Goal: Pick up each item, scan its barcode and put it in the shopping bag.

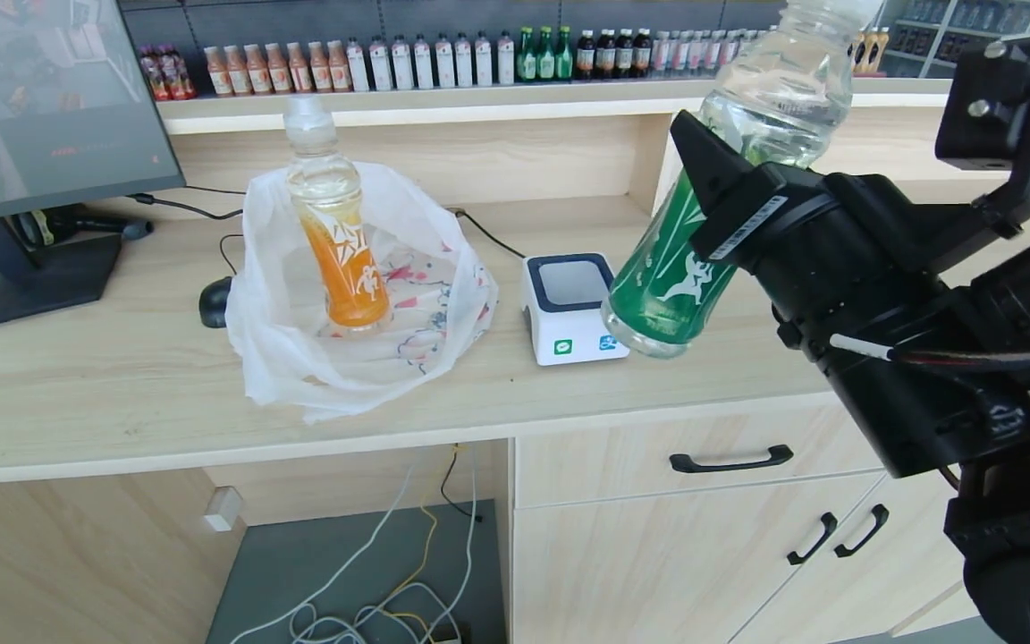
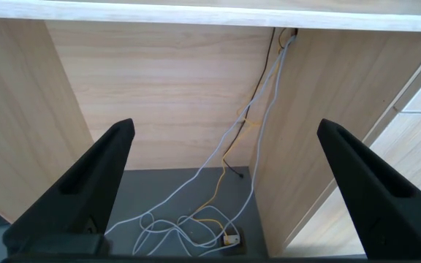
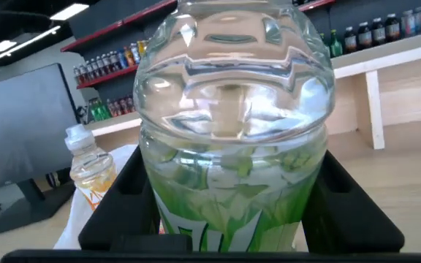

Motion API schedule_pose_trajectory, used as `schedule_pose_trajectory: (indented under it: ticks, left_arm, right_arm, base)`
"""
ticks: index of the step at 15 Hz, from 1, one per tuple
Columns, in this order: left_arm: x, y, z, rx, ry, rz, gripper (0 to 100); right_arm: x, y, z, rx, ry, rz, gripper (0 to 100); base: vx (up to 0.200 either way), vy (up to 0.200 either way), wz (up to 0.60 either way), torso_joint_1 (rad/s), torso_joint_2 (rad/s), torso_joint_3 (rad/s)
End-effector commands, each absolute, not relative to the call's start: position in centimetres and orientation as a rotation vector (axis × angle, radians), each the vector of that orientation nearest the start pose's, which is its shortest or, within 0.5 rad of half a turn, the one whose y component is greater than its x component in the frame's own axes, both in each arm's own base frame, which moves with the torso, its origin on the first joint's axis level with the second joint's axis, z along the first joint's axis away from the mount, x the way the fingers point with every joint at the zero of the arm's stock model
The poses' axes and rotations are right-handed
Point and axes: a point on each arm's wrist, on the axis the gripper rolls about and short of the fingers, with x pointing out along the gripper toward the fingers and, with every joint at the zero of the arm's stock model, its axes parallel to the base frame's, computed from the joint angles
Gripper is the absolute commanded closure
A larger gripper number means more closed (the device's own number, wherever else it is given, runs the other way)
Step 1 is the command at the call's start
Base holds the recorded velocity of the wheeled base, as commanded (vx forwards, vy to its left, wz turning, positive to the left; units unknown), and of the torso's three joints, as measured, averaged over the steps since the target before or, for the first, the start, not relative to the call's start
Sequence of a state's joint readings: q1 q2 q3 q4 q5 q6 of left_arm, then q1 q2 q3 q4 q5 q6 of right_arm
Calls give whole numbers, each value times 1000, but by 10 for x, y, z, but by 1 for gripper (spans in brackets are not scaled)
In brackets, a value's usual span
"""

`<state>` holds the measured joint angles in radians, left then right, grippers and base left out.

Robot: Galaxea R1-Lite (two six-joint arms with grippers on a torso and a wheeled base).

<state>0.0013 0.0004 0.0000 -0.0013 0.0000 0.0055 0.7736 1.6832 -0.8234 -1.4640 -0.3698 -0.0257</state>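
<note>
My right gripper (image 1: 730, 179) is shut on a clear bottle with a green label (image 1: 685, 259), holding it tilted in the air just right of the white barcode scanner (image 1: 569, 309) on the counter. The same green bottle (image 3: 232, 146) sits between the dark fingers (image 3: 123, 197) in the right wrist view. A white plastic shopping bag (image 1: 354, 295) lies open on the counter left of the scanner, with an orange-labelled bottle (image 1: 336, 224) standing upright inside it. My left gripper (image 2: 225, 190) hangs open below the counter, above cables (image 2: 196, 226) on the floor.
A monitor (image 1: 41, 98) on a black stand sits at the counter's left, with a black mouse (image 1: 214, 301) beside the bag. A shelf of bottles (image 1: 443, 58) runs along the back. Drawers with black handles (image 1: 730, 461) are under the counter.
</note>
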Motion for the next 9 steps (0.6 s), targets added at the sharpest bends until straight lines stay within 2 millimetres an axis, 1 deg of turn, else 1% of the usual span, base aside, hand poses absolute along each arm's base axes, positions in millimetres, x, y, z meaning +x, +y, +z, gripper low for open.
schedule_pose_trajectory:
  ticks: [1, 2, 5, 6, 7, 9]
  left_arm:
    - [-23, 0, 76, 6, -2, 2, 0]
    - [-23, 0, 76, 6, -2, 2, 0]
    - [-23, 0, 76, 6, -2, 2, 0]
    - [-23, 0, 76, 6, -2, 2, 0]
    - [-23, 0, 76, 6, -2, 2, 0]
    - [-23, 0, 76, 6, -2, 2, 0]
  right_arm:
    - [220, 195, 263, 232, -517, 397, 100]
    - [227, 192, 260, 191, -536, 409, 100]
    - [245, 185, 249, 140, -560, 436, 100]
    - [248, 181, 247, 101, -576, 452, 100]
    - [248, 182, 245, 72, -583, 481, 100]
    - [249, 181, 242, 80, -570, 481, 100]
  base:
    - [0, 0, 0, 0, 0, 0]
    - [0, 0, 0, 0, 0, 0]
    - [0, 0, 0, 0, 0, 0]
    - [0, 0, 0, 0, 0, 0]
    - [0, 0, 0, 0, 0, 0]
    - [0, 0, 0, 0, 0, 0]
